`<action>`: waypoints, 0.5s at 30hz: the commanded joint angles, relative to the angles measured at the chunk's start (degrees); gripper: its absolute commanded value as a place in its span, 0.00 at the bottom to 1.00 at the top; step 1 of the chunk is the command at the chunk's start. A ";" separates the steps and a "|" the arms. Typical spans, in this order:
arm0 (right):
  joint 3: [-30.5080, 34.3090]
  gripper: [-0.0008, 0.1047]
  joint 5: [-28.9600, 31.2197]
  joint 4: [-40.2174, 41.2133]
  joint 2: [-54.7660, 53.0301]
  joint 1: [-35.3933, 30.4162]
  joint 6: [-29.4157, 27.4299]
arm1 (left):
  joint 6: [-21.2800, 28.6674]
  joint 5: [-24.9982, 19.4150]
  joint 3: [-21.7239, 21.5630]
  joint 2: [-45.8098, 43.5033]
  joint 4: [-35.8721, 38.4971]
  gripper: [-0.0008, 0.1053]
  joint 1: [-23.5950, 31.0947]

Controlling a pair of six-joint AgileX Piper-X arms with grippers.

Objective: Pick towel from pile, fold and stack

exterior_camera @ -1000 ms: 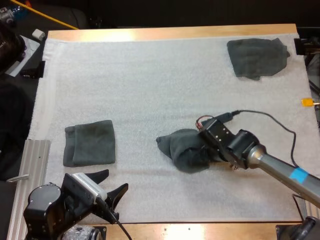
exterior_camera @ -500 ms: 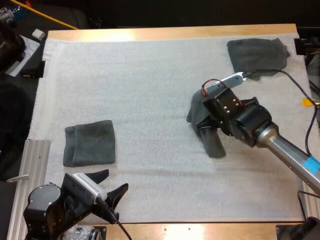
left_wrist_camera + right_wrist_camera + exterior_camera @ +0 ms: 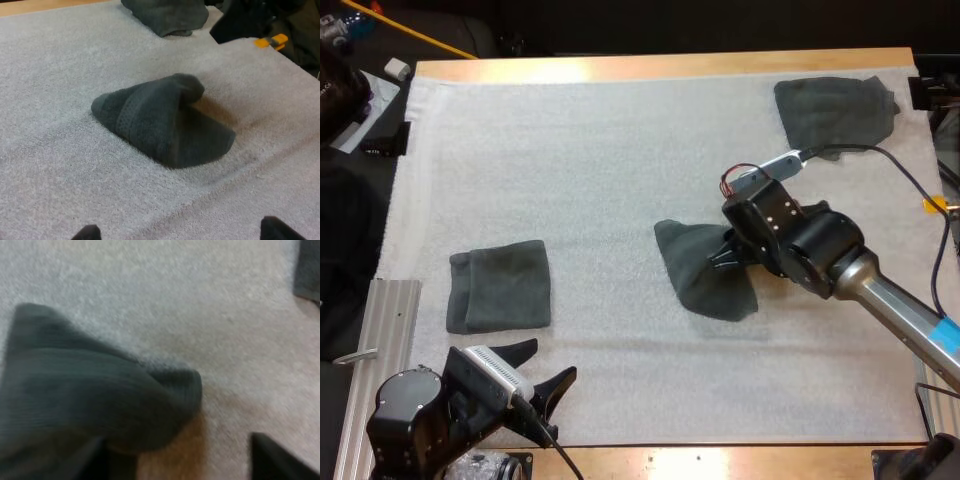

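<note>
Swung toward 9 o'clock since half a second ago, the loose towel (image 3: pixel 705 272) no longer hangs bunched under the right gripper (image 3: pixel 725 258); it now lies spread on the white mat (image 3: pixel 620 150), and the gripper has dropped lower with it.

Nearest the camera, at 7 o'clock on the mat, the left gripper (image 3: pixel 537 372) hovers over the near edge. Its fingers (image 3: pixel 87 233) are spread wide and released, touching nothing, with bare mat between them in the left wrist view.

Just beyond, at 8 o'clock, the folded towel (image 3: pixel 500 285) lies flat and square, well apart from both grippers.

Near the mat's middle, slightly toward 4 o'clock, sits the loose towel (image 3: pixel 165 120), a dark grey-green hump with one fold curled over on itself. The right gripper is at its 3 o'clock edge. In the right wrist view its fingers (image 3: pixel 280 462) stand well apart and unclenched. The towel (image 3: pixel 95 400) lies against one finger, and there is open mat before the other, so nothing is pinched.

Farthest off, at 2 o'clock near the mat's corner, the far towel (image 3: pixel 835 115) lies crumpled, seen also beyond the loose towel in the left wrist view (image 3: pixel 165 15). Behind it runs the wooden table (image 3: pixel 650 66) edge.
</note>
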 commanded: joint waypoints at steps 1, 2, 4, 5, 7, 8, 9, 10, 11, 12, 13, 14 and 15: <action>-0.85 0.64 1.75 5.16 -1.93 -0.25 0.60 | -0.44 0.79 -0.41 0.32 0.19 0.60 -0.32; -0.86 0.63 1.61 6.27 -2.29 -0.31 1.03 | -0.43 0.82 -0.41 0.28 0.09 0.59 -0.30; -0.85 0.62 1.10 8.04 -2.78 -0.50 1.98 | -0.41 0.85 -0.44 0.30 0.16 0.59 -0.27; -0.84 0.61 0.57 8.94 -2.98 -0.51 2.52 | -0.36 0.83 -0.41 0.31 0.28 0.59 -0.31; -0.90 0.61 -0.27 10.58 -3.26 -0.66 3.36 | -0.36 0.83 -0.43 0.29 0.24 0.59 -0.30; -0.91 0.61 -0.63 11.32 -3.36 -0.66 3.77 | -0.38 0.81 -0.48 0.30 0.26 0.59 -0.32; -0.92 0.61 -0.94 11.84 -3.36 -0.72 4.07 | -0.42 0.79 -0.47 0.31 0.33 0.59 -0.32; -0.88 0.61 -1.28 12.37 -3.33 -0.77 4.35 | -0.42 0.76 -0.44 0.30 0.34 0.59 -0.31; -0.78 0.62 -1.50 12.62 -3.47 -0.62 4.68 | -0.28 0.72 -0.38 0.16 0.26 0.59 -0.35; -0.84 0.62 -1.40 12.15 -3.58 -0.46 4.52 | -0.20 0.70 -0.33 0.08 0.20 0.59 -0.34; -0.91 0.62 -1.31 11.68 -3.69 -0.30 4.36 | -0.12 0.68 -0.28 0.01 0.15 0.59 -0.32; -0.62 0.62 -2.82 12.24 -4.15 -0.42 4.70 | -0.26 0.68 -0.38 0.01 0.17 0.59 -0.25; -0.32 0.62 -4.15 12.47 -4.25 -0.36 5.19 | -0.32 0.70 -0.38 -0.02 0.20 0.59 -0.26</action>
